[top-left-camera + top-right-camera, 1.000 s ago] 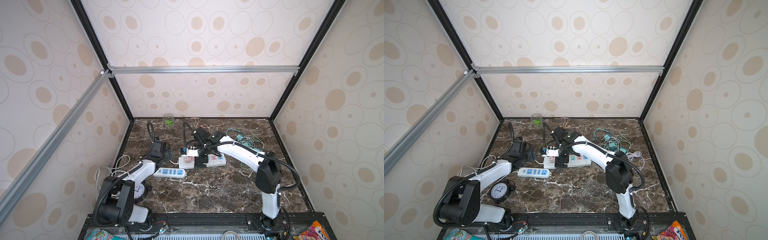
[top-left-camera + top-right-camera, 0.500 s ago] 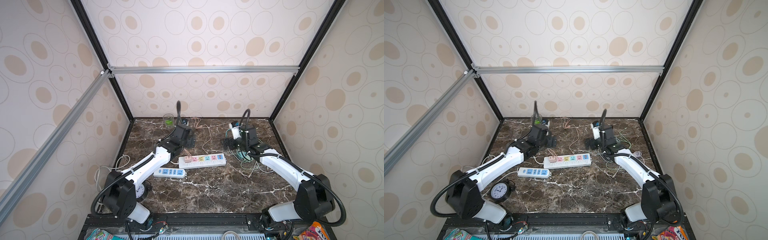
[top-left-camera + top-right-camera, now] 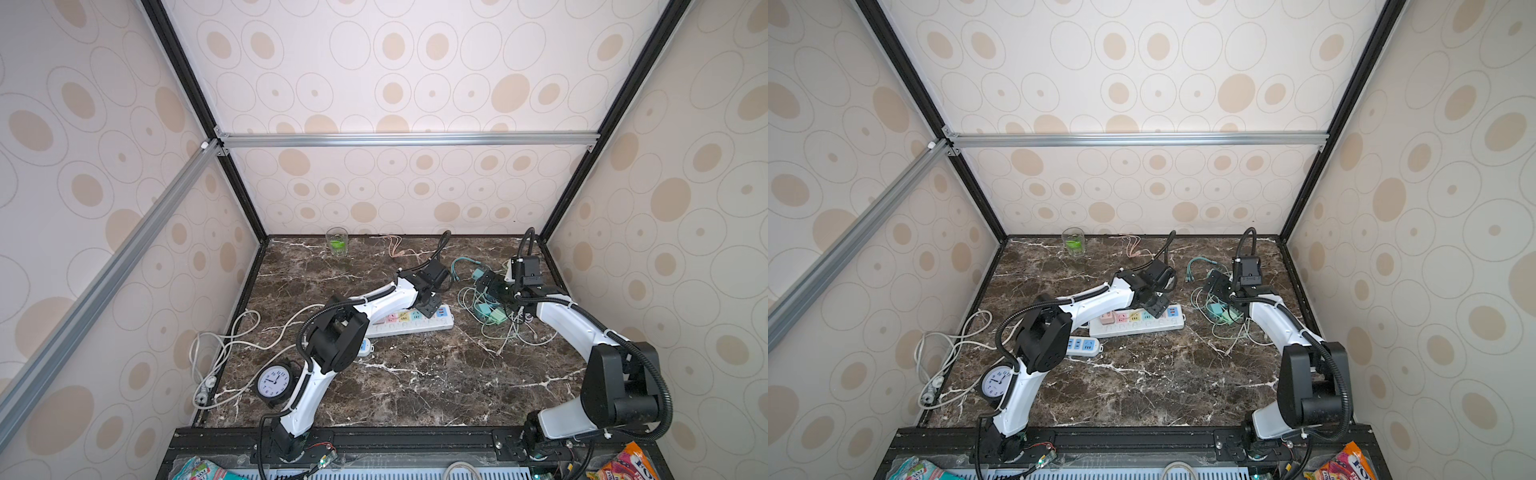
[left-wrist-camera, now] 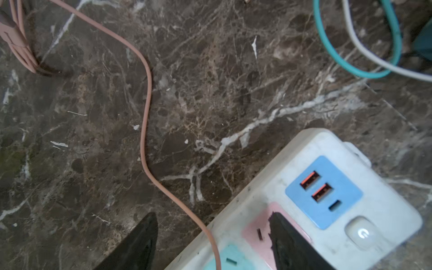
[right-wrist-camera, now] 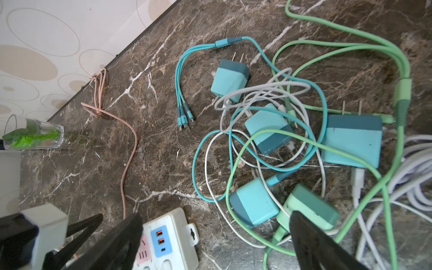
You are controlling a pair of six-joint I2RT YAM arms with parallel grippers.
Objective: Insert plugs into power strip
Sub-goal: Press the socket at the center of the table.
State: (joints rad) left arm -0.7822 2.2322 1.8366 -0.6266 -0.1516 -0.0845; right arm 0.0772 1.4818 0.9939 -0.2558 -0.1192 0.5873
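Observation:
The white power strip (image 3: 415,326) with pastel sockets lies mid-table, also in the left wrist view (image 4: 327,187). My left gripper (image 3: 430,307) hovers open over its right end. A thin pink cable (image 4: 146,117) runs between its black fingers (image 4: 289,243), one of which covers the pink socket. Several teal plugs (image 5: 268,128) and a mint green plug (image 5: 308,205) lie in tangled cables right of the strip (image 3: 484,309). My right gripper (image 5: 210,245) hangs open just above that pile (image 3: 492,286), holding nothing. A pink plug sits in the strip's left end.
A smaller strip with blue sockets (image 3: 1084,345) lies by the left arm's elbow. A black clock (image 3: 273,382) stands front left beside a looped white cord (image 3: 216,345). A glass with green leaves (image 3: 337,243) sits at the back wall. Walls close three sides.
My left arm has swung from the back left to over the strip's right end. My right arm left the strip a second ago and now stays by the plug pile.

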